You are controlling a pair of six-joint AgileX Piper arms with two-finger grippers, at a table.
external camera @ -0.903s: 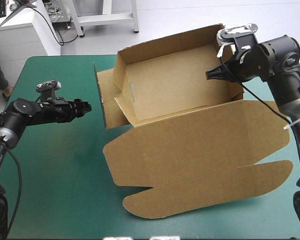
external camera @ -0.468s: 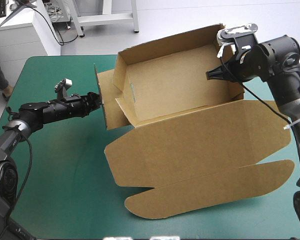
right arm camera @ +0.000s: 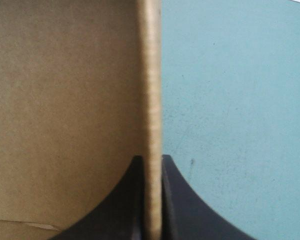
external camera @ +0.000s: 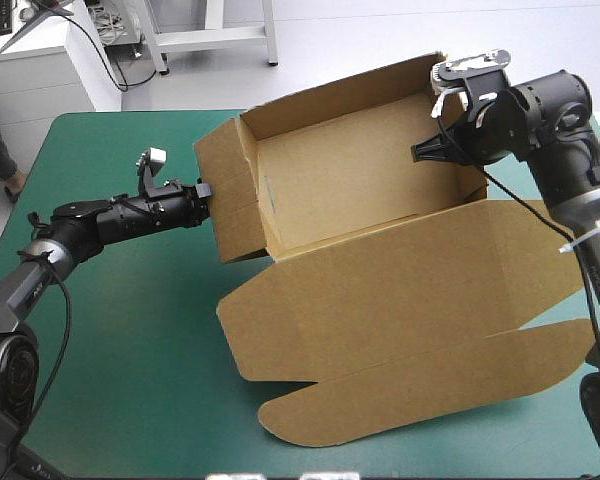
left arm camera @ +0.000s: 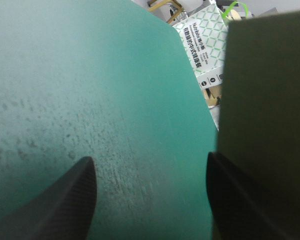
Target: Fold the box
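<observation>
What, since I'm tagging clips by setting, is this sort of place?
Probably a robotics lab or test bench: a table with a teal-green cover, a left tool and a right tool on robot arms, and a half-built brown box gripped by the right tool.

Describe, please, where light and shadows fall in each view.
High view: even light, the box throwing only a soft shadow on the teal-green cover beneath its near flap. Left wrist view: the box wall stands in shade; the cover shows a pale sheen. Right wrist view: the box's edge is brightly lit.
</observation>
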